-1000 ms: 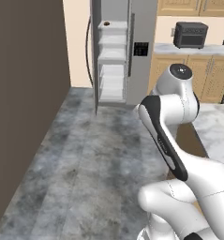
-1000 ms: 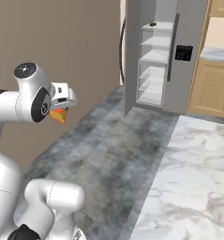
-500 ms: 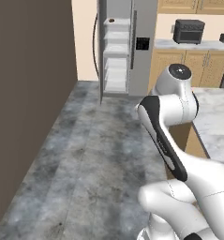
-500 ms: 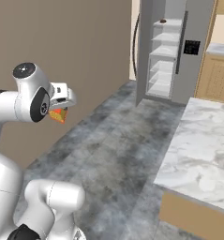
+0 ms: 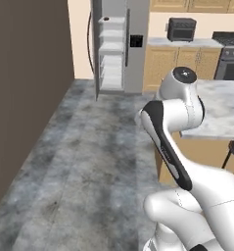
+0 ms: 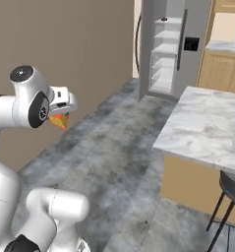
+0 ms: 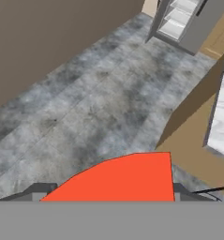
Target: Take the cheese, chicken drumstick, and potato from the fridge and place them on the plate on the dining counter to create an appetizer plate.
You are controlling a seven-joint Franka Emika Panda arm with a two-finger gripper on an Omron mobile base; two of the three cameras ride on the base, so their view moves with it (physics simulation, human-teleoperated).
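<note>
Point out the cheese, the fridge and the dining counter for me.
cheese (image 7: 127, 180), hand view, red rind face.
fridge (image 6: 169, 47), right base view, open white shelves.
dining counter (image 6: 207, 125), right base view, bare marble top.

You're in a home kitchen: a steel fridge (image 5: 119, 46) stands open beside wood cabinets (image 5: 160, 66), with a stove (image 5: 229, 61), toaster oven (image 5: 181, 29) and marble-topped dining counter (image 6: 207, 125).

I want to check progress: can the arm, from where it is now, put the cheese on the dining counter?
Probably not yet. The gripper, shut on the cheese, hangs over the floor, with open floor between it and the dining counter; nothing blocks the way.
</note>
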